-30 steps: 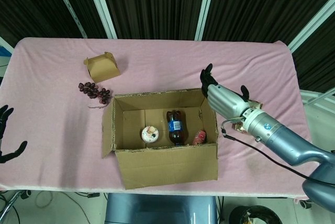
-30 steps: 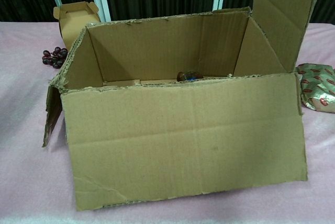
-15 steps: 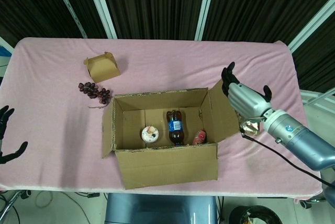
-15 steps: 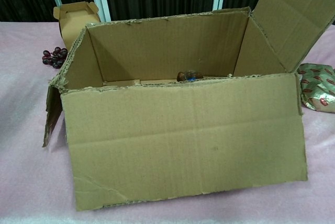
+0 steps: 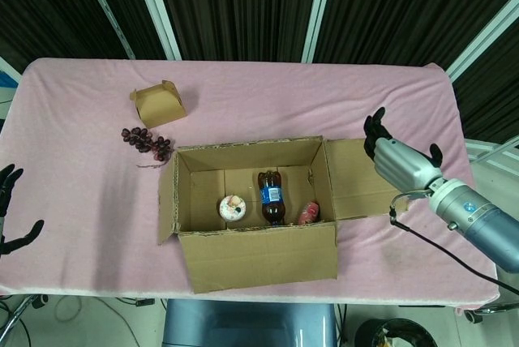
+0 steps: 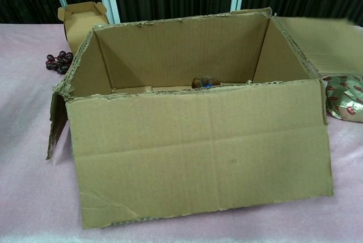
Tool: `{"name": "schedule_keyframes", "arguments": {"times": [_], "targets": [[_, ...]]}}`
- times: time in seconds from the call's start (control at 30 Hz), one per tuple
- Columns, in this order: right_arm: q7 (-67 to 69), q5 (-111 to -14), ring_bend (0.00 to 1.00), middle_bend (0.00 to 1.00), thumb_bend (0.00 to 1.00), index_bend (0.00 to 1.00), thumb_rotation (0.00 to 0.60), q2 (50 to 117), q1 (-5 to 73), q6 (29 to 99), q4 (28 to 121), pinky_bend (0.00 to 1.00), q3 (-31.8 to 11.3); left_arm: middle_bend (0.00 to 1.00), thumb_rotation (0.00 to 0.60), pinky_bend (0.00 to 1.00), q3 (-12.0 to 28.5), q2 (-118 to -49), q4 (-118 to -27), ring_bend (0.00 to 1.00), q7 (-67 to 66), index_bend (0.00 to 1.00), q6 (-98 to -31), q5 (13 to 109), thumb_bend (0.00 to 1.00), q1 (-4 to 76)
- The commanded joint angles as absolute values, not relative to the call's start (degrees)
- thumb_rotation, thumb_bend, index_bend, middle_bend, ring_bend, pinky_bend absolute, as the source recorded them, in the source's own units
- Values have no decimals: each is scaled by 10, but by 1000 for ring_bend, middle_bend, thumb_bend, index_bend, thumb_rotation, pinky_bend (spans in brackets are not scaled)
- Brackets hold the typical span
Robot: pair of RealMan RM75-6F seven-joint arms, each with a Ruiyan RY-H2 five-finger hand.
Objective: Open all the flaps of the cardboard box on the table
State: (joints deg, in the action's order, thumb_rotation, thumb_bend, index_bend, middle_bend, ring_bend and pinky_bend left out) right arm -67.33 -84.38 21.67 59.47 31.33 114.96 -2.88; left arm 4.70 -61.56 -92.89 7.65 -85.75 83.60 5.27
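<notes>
The cardboard box stands near the table's front edge, open at the top; it fills the chest view. Its right flap lies folded out almost flat, also seen in the chest view as the right flap. The left flap hangs down outside, and the front flap hangs down the front wall. Inside are a dark bottle, a round cup and a small red packet. My right hand hovers open just beyond the right flap's outer edge. My left hand is open at the far left, away from the box.
A small tan carton and a bunch of dark grapes lie behind the box on the left. A shiny wrapped packet lies right of the box. The pink tablecloth covers the table.
The right flap swung from upright outward and down to nearly flat. My right hand moved right with it. The left hand stayed put.
</notes>
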Motion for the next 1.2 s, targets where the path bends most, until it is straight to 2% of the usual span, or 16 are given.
{"name": "schedule_keyframes", "arguments": {"times": [0.03, 0.1, 0.27, 0.43, 0.57, 0.8, 0.97, 1.2], "targets": [[-666, -852, 133, 212, 236, 140, 600, 218, 583, 318, 1147, 222, -33, 0, 600, 0, 47, -616, -929, 0, 76, 0, -857, 836, 255, 53], [-651, -849, 132, 212, 236, 139, 600, 224, 565, 339, 1147, 222, -35, 0, 600, 0, 47, -616, -929, 0, 75, 0, -858, 836, 255, 53], [-618, -840, 127, 201, 236, 114, 600, 278, 478, 486, 1144, 222, -38, 0, 600, 0, 47, -617, -927, 0, 73, 0, -859, 836, 255, 52], [-556, -814, 44, 83, 237, 37, 600, 375, 369, 664, 1144, 222, -37, 0, 600, 0, 48, -620, -922, 0, 62, 0, -862, 838, 254, 52], [-480, -773, 0, 4, 236, 0, 582, 465, 288, 771, 1141, 222, -34, 0, 600, 0, 49, -625, -917, 0, 39, 0, -867, 837, 217, 52], [-355, -793, 0, 0, 230, 0, 547, 575, 196, 868, 1083, 222, -13, 0, 600, 0, 52, -639, -903, 0, 4, 0, -881, 841, 200, 51], [-281, -829, 0, 0, 228, 0, 529, 633, 144, 911, 1020, 222, 11, 0, 600, 0, 55, -647, -897, 0, -18, 0, -880, 832, 200, 52], [-238, -852, 0, 0, 226, 0, 501, 677, 113, 927, 943, 216, 15, 0, 600, 0, 58, -653, -894, 0, -33, 0, -879, 828, 200, 54]]}}
